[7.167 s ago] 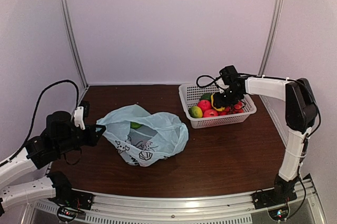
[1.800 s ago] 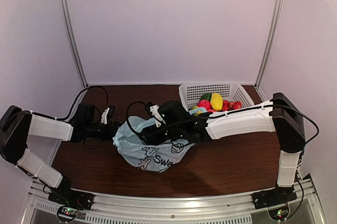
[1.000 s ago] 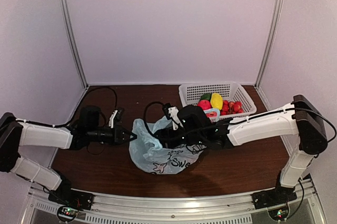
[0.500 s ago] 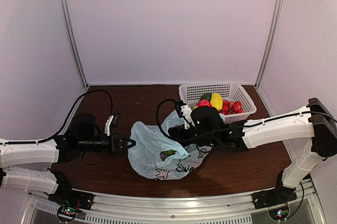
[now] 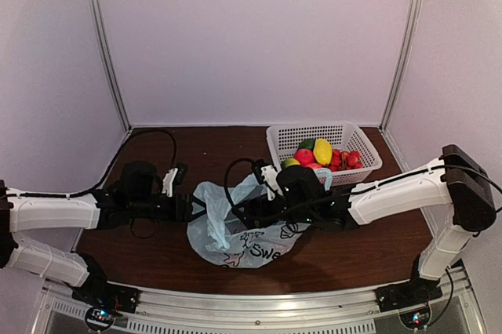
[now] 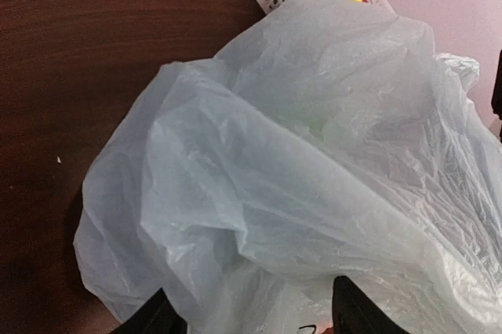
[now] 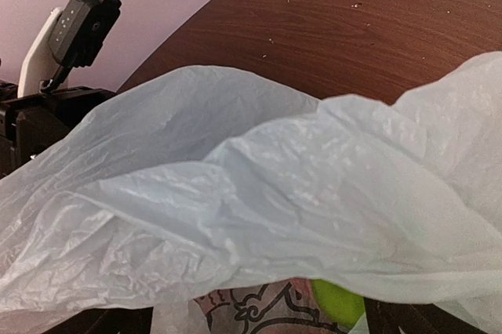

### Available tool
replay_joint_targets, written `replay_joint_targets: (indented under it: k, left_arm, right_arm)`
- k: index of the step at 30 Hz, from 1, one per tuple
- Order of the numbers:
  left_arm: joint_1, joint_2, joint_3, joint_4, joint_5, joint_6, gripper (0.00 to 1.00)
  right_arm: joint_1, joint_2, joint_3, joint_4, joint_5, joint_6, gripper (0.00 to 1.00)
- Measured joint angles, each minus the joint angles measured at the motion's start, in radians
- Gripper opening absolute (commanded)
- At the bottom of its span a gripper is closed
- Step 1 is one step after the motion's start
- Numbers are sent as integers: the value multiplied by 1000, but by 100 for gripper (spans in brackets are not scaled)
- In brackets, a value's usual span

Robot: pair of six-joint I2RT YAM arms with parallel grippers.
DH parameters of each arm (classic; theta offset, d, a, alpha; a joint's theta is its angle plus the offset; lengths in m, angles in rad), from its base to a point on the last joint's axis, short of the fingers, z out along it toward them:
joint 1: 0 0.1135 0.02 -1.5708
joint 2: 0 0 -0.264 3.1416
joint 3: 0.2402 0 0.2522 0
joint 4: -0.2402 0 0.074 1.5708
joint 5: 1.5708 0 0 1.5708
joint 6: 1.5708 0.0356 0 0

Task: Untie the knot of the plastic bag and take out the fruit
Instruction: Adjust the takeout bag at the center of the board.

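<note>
Top external view: the plastic bag [image 5: 235, 232] lies crumpled on the dark table [image 5: 369, 240] between the two arms, its printed side towards the near edge. The left gripper [image 5: 190, 208] meets the bag's left edge. In the left wrist view its fingers [image 6: 159, 318] stand apart at the bottom of the picture with pale blue plastic bulging between them — spread, not clenched. The right gripper [image 5: 249, 210] sits low at the bag's upper middle. Its wrist view shows both jaws wide apart too, film draped across the gap and one green fruit [image 7: 337, 301] showing beneath the fold. Just behind the bag, to the right, the white basket [image 5: 278, 142] holds red, yellow and green fruit [image 5: 314, 151].
</note>
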Motion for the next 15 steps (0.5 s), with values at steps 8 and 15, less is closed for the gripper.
replay_joint_targets:
  k: [8, 15]
  left_arm:
    - [23, 138, 16, 23, 8, 40, 26]
    - [23, 158, 18, 24, 7, 58, 8]
  right_arm:
    - [0, 95, 81, 5, -46, -6, 93]
    - [0, 186, 156, 24, -98, -3, 92]
